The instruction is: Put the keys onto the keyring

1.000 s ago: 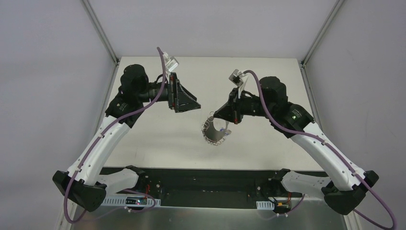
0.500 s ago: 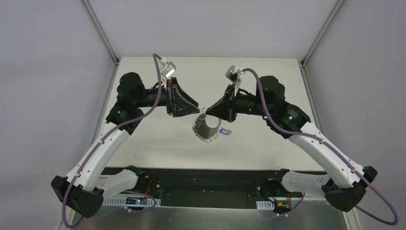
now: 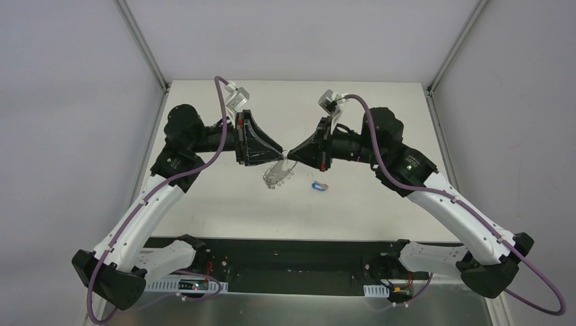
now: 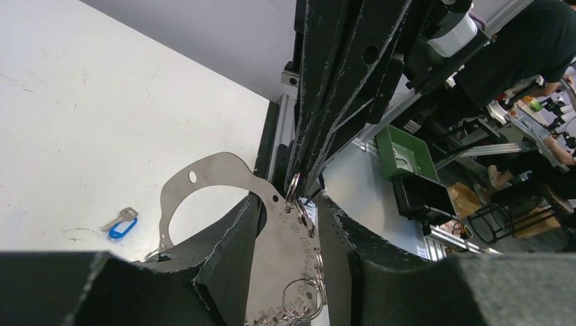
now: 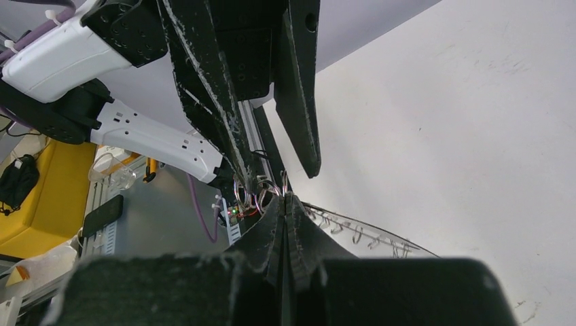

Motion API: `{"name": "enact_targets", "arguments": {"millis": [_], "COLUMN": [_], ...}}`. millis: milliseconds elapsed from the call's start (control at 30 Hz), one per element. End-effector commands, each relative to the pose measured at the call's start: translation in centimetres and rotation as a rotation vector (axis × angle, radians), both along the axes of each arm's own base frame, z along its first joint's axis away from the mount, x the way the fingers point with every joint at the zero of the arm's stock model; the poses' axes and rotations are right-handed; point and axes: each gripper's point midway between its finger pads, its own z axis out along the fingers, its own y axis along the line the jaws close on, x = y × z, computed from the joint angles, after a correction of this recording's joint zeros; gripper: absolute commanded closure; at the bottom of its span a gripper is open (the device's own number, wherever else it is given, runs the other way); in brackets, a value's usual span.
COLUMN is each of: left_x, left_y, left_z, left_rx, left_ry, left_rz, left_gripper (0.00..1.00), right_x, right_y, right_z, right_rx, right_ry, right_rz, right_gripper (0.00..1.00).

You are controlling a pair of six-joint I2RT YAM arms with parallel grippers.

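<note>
The keyring is a flat silvery ring with numbered holes and small split loops. It hangs over the middle of the table from my right gripper, which is shut on one loop at its top. In the right wrist view the right gripper pinches the loops, and the keyring trails off to the right. My left gripper meets it tip to tip. In the left wrist view the left gripper stands part open, its fingers either side of the keyring. One of the keys, blue-tagged, lies on the table, also visible as the key.
The white table is fenced by grey walls and corner posts. A black rail with the arm bases runs along the near edge. Past the table edge stands a green bin amid workshop clutter.
The right gripper carried the keyring left, away from the blue key. The left gripper stayed nearly in place, and its jaws narrowed around the ring.
</note>
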Motion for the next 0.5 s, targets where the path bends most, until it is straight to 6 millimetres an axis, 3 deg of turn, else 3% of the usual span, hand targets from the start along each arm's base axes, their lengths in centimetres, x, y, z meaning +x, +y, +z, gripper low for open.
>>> {"name": "enact_targets", "arguments": {"millis": [0,333,467], "left_x": [-1.61,-1.95,-2.03], "left_y": [0.13,0.13,0.08], "left_z": [1.36,1.42,1.26], "left_rx": [-0.035,-0.039,-0.038], "left_ry": [-0.067,-0.083,-0.086], "left_rz": [-0.055,-0.069,-0.078], "left_gripper": [0.63,0.77,0.92], "right_x": [0.03,0.02,-0.09], "right_y": [0.47,0.64,0.72], "right_z": [4.16,4.55,4.54], "right_rx": [0.106,0.123,0.123], "right_ry": [-0.069,-0.069,-0.064], "right_rz": [0.004,0.009,0.016], "right_gripper": [1.00,1.00,1.00]}}
